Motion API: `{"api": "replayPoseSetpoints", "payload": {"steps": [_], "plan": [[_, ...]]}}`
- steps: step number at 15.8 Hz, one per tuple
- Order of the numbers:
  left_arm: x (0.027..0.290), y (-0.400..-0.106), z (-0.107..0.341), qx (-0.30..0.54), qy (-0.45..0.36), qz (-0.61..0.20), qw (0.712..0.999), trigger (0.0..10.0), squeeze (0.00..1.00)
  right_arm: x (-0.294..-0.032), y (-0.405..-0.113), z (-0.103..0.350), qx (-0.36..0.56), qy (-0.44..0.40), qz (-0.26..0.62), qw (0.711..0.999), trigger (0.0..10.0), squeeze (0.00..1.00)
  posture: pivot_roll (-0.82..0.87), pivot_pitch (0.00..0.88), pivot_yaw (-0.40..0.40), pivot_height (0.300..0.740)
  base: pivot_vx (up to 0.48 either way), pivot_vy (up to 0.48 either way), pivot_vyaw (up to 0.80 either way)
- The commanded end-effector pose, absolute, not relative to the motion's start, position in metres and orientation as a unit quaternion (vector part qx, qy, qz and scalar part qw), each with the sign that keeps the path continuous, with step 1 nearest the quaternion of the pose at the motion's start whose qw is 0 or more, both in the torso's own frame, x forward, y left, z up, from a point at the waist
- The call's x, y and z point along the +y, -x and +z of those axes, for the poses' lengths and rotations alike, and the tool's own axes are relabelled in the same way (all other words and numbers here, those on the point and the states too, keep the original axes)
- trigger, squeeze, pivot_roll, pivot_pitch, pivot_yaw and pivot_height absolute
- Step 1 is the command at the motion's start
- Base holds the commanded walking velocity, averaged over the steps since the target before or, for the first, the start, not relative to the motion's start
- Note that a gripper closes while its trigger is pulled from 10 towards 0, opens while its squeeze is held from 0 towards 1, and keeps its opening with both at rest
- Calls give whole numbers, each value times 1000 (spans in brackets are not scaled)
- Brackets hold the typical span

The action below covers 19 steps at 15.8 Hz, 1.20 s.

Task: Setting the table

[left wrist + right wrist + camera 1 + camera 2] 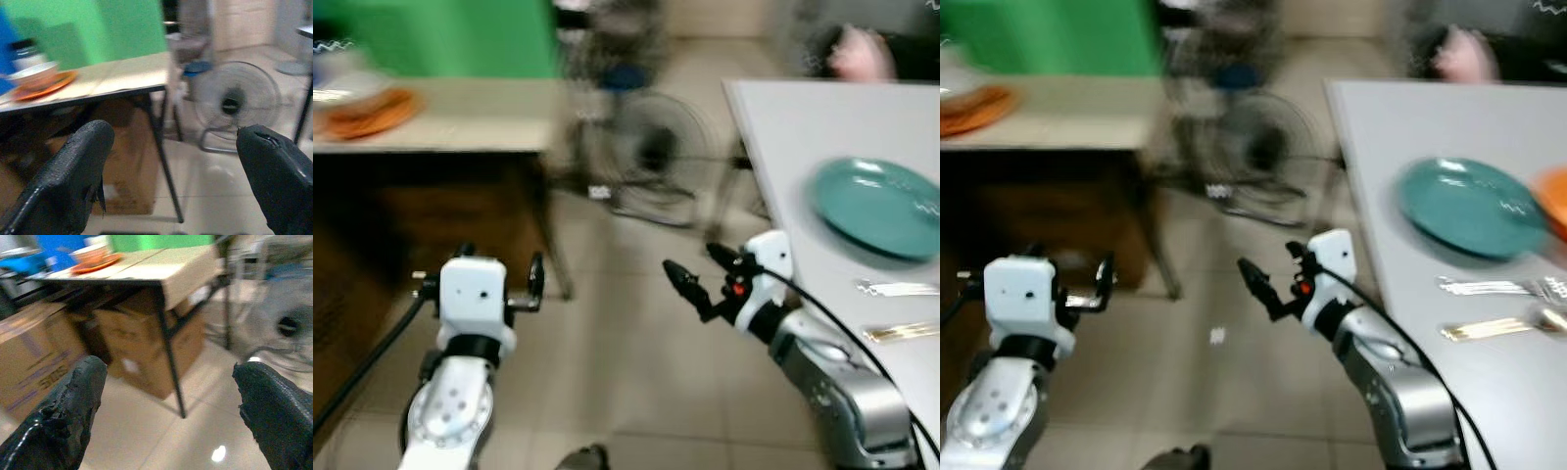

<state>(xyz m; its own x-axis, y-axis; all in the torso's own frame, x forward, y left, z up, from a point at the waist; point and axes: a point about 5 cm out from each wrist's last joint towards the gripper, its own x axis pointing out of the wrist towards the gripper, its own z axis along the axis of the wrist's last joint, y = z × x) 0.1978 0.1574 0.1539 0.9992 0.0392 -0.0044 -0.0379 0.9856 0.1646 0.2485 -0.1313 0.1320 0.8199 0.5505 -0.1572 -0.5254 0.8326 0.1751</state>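
robot is between tables, views blurred; left gripper (pixel 480 279) and right gripper (pixel 697 270) both spread wide, empty, over the floor. right white table (pixel 783 147) holds a teal plate (pixel 881 206) and cutlery (pixel 899 289) nearer. likely a fetch step: next reach the orange plate with bowl (pixel 41 81) on the far-left wooden table (pixel 460 122).

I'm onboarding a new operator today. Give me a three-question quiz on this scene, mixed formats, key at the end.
1. True or false: the teal plate lies on the white table.
2. The orange plate on the beige table sits to the robot's: A) left B) right
3. Fill in: between the two tables, a ____ stands on the floor.

Key: 1 true. 2 A. 3 fan.

Both the left gripper and right gripper hold nothing, jaws open.
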Motion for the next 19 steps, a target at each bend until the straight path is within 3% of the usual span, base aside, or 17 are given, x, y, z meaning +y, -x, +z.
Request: {"api": "replayPoseSetpoints", "payload": {"steps": [1,7,9,13,19], "plan": [[159,-196,158,-7,-77,21,997,10000,0,-129,-250,131,104,-69,288,950,10000,0,-6,58,35,740,0,0,800],[161,-195,158,-10,-76,27,997,10000,0,-124,-254,134,87,-73,285,952,10000,0,-6,69,33,740,315,0,800],[166,-200,159,-14,-81,31,996,10000,0,-139,-263,138,48,-61,200,977,10000,0,-18,73,46,740,319,0,0],[175,-203,159,-22,-73,38,996,10000,0,-165,-267,140,19,-5,136,991,10000,0,-35,74,67,740,320,0,0],[180,-202,162,-34,-79,21,996,10000,0,-172,-267,136,18,-22,183,983,10000,0,-34,75,69,740,319,0,0]]}}
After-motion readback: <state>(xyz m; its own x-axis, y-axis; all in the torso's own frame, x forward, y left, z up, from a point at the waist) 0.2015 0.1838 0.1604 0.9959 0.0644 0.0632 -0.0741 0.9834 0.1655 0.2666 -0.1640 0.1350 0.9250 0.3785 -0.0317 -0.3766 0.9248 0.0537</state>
